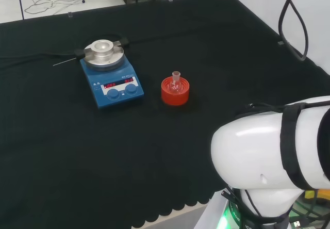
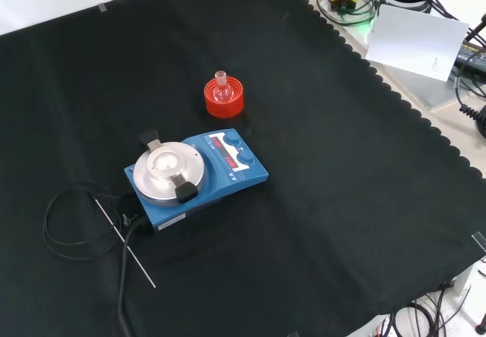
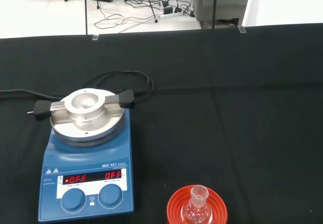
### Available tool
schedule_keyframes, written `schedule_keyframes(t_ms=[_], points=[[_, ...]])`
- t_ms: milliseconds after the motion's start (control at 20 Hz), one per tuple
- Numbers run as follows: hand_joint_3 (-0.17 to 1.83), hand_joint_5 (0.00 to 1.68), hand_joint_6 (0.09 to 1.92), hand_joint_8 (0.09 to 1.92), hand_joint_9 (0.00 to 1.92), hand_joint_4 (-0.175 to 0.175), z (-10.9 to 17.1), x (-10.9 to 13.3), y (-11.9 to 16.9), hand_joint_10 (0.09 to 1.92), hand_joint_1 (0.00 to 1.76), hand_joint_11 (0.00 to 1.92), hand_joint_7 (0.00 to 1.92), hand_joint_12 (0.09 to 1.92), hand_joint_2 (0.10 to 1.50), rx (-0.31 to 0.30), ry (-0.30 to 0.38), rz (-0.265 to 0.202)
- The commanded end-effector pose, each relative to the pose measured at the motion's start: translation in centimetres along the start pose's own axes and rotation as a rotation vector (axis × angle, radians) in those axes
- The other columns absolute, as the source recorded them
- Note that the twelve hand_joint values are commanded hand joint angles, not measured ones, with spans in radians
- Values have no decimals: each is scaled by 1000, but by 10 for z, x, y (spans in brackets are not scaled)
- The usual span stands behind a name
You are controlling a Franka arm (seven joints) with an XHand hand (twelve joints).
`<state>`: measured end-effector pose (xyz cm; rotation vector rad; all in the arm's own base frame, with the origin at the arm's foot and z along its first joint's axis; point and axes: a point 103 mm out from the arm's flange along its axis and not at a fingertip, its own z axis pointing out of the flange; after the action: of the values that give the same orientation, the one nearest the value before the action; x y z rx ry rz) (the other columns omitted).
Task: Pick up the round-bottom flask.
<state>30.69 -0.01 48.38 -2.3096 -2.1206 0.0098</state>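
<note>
Round-bottom flask waiting untouched on its stand

Round-bottom flask (image 1: 176, 82) is sitting upright in a red ribbed stand (image 1: 175, 92), which is keeping its curved base from rolling. In the head view it is standing just right of the blue stirrer plate (image 1: 111, 77). Whether the hand is released or clenched, I cannot tell.

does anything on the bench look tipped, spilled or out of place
Nothing stands out. The round-bottom flask sits upright, neck up, in its red ribbed stand on the black cloth. Beside it the blue hotplate stirrer lies flat, with a metal block on its plate. No spill or breakage shows on the cloth.
</note>
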Motion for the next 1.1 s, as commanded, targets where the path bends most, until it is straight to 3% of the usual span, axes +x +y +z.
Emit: schedule_keyframes(t_ms=[50, 150, 250, 550, 1100], points=[[453, 378, 302, 615, 168, -36, 0, 1, 1, 727, 282, 0, 55, 1294, 1095, -7, -7, 2], [387, 382, 295, 613, 157, -32, 1, -4, 2, 716, 153, 0, 67, 1272, 1224, -10, 2, 9], [366, 383, 294, 613, 154, -31, 2, -3, 4, 713, 121, 0, 70, 1266, 1257, -4, -2, 14], [352, 386, 293, 612, 154, -31, 20, -3, 13, 712, 113, 0, 72, 1263, 1269, 19, 5, 33], [295, 396, 284, 607, 162, -33, 87, -32, 37, 708, 132, 0, 75, 1255, 1286, 79, 24, 106]])
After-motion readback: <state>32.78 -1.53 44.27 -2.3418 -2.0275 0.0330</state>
